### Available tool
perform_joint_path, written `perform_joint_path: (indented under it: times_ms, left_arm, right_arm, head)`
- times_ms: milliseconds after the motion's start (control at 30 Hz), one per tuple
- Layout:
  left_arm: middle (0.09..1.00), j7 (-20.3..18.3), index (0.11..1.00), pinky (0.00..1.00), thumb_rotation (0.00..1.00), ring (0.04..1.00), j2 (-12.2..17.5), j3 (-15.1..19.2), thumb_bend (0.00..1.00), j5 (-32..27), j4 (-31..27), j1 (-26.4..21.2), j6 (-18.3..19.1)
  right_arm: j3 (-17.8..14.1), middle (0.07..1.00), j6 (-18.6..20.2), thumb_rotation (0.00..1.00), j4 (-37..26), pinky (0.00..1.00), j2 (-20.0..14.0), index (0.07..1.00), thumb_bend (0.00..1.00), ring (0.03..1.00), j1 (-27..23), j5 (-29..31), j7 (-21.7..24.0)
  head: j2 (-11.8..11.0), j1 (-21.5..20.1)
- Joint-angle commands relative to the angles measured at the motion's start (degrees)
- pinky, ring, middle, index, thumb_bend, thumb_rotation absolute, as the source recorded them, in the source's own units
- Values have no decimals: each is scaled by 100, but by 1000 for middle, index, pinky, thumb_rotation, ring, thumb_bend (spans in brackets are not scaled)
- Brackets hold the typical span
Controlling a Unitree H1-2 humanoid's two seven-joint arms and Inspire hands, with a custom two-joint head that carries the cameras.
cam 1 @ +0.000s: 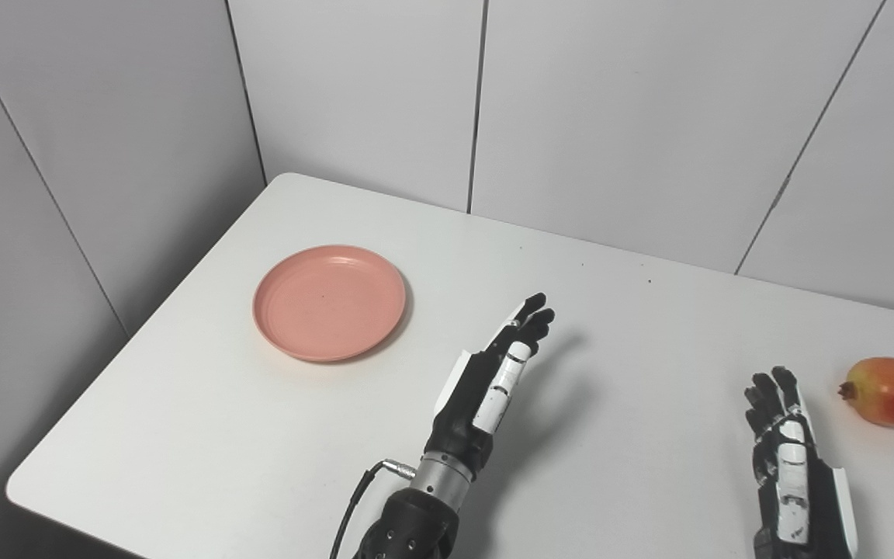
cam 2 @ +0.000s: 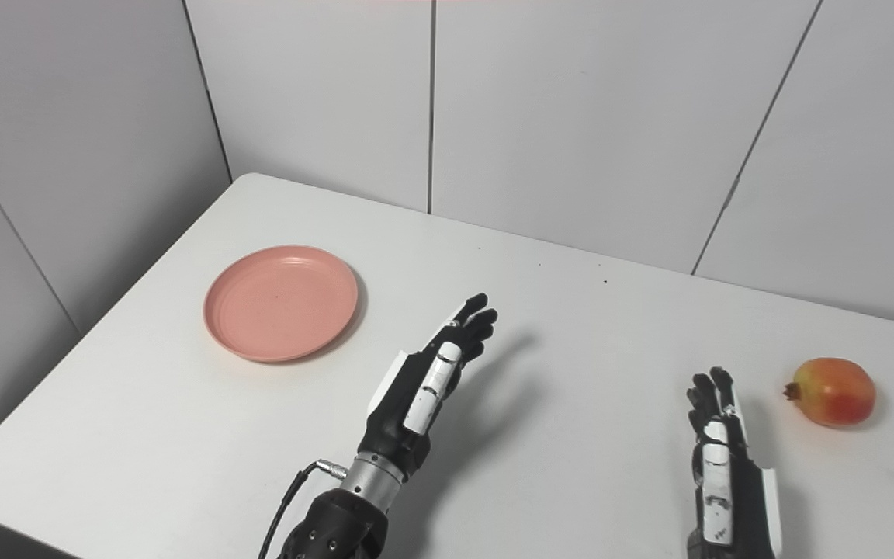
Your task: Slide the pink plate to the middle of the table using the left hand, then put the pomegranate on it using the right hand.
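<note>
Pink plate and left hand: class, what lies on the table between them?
Nothing: only bare white table separates the pink plate from the left hand, in both eye views.

Both hands btwn pink plate (cam 1: 329, 302) & pomegranate (cam 1: 888, 390).

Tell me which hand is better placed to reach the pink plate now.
The left hand: it is open, nearer the pink plate. The right hand sits far across, beside the pomegranate.
</note>
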Motion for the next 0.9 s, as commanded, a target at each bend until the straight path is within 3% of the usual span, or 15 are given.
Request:
perform_joint_path:
  times_ms: [0,200,433,600,867]
  left_arm:
    - [895,86,874,932,1000,908,22,57,591,106,-130,-275,-397]
    - [878,161,860,917,1000,894,166,278,570,204,-141,-485,-525]
    - [902,176,888,942,1000,913,254,595,608,113,-368,-623,-157]
    - [892,276,882,890,1000,894,366,826,595,119,-270,-790,-293]
    - [882,297,866,904,1000,888,497,1084,588,-71,-240,-946,-205]
  right_arm:
    - [-8,941,-194,954,-34,994,-1,958,411,951,95,-15,43]
    - [-4,944,-215,967,-8,997,10,961,405,952,84,-50,37]
    - [-27,935,-225,925,-29,978,44,948,395,941,93,-80,4]
    - [-36,936,-254,928,3,977,25,950,395,941,63,-130,7]
    - [-53,928,-239,914,21,978,61,942,406,937,43,-125,-10]
  head:
    - [5,8]
    - [-22,12]
    - [-37,-28]
    - [-35,-25]
    - [-45,-9]
